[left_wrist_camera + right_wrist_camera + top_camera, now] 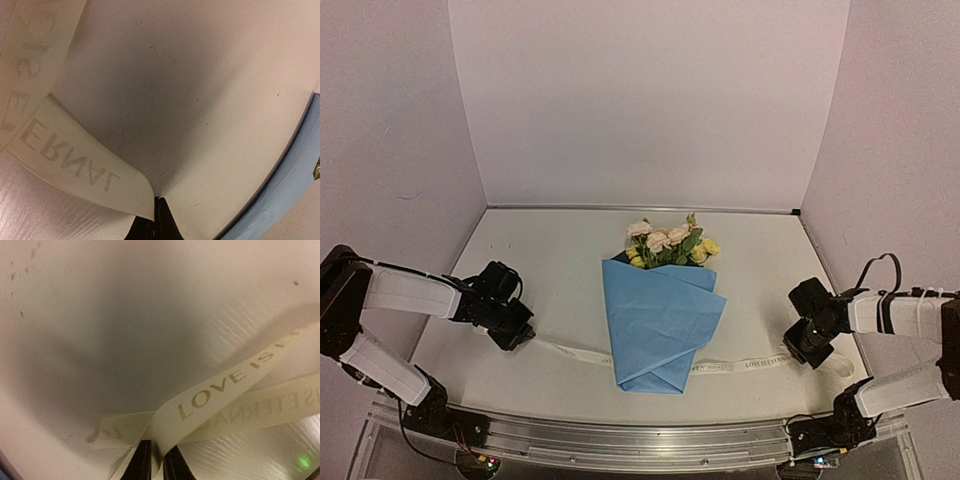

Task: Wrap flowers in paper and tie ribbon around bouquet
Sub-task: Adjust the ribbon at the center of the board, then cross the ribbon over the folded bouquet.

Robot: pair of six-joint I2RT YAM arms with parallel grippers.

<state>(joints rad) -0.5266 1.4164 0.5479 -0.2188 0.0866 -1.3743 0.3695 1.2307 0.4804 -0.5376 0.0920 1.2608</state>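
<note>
The bouquet [660,320] lies flat near the middle of the desk [550,260], between the two arms. Its long axis runs from the near edge toward the back wall. The flowers [670,242], pale pink-cream and yellow among green leaves, point toward the back wall. The narrow folded end of the cone points back toward the arm bases, leaning slightly to the left. The paper [655,330] shows its light blue face, with overlapping folds slanting across the front. The stems are hidden inside it.

The ribbon [750,365] lies across the desk from left to right, at a right angle to the bouquet's axis. It meets the cone close to the narrow end, and its middle stretch is hidden there. A strand shows on each side of the paper, each running out to an arm.

The left tool [520,337] sits low on the desk, well to the left of the cone. Its wrist view shows it clenched on the ribbon, with the lettered band folding up out of the closed fingers. The right tool [803,352] sits low on the right, also clenched on the ribbon. The strand reading "LOVE IS" rises from between its dark fingers. A second strand lies flat on the desk just behind it.
</note>
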